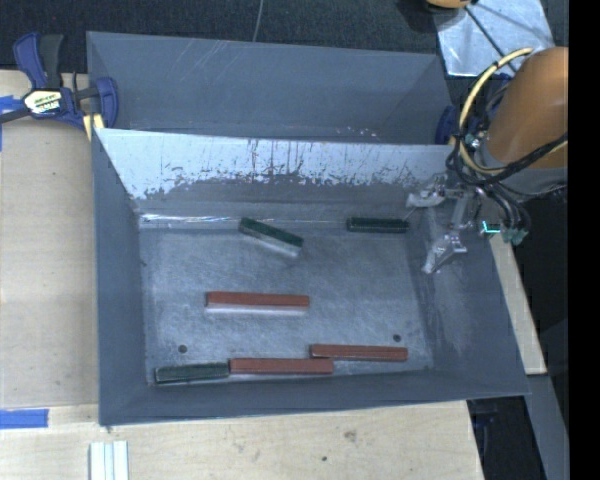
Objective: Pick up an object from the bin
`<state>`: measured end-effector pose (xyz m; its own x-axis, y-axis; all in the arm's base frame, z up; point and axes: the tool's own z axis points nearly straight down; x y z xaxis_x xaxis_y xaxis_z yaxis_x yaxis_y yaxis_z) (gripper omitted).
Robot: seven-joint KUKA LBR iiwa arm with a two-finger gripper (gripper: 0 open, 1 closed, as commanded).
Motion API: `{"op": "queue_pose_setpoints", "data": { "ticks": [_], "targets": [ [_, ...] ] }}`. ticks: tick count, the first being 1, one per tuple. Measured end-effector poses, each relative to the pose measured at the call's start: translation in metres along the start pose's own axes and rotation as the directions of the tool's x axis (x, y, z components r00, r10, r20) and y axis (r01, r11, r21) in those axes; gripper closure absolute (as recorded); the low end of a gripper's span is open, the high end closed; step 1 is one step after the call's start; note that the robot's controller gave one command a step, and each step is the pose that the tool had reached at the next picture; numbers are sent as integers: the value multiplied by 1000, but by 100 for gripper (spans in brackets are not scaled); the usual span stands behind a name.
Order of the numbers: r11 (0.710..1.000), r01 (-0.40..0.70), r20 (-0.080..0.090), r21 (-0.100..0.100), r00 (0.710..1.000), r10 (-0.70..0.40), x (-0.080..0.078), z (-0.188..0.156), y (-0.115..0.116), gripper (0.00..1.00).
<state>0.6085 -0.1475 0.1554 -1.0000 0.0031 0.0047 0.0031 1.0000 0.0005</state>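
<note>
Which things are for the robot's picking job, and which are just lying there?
Job: gripper; grey bin; maybe the back-right dark bar, nearest it.
Lying about: tilted green bar; centre brown bar; front-right brown bar; front-middle brown bar; front-left green bar.

You've got no readable writing here: the flat bars (257, 302) lying in the grey bin (270, 88) show no letters, numbers or brand marks you can make out.
</note>
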Motion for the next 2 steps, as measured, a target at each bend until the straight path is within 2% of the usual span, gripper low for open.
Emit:
{"op": "queue_pose_setpoints", "data": {
  "ticks": [1,2],
  "targets": [
    [1000,2,8,1,1000,-2,-2,-5,0,0],
    [1000,16,14,3,1000,-16,-6,52,26,0]
  ]
}}
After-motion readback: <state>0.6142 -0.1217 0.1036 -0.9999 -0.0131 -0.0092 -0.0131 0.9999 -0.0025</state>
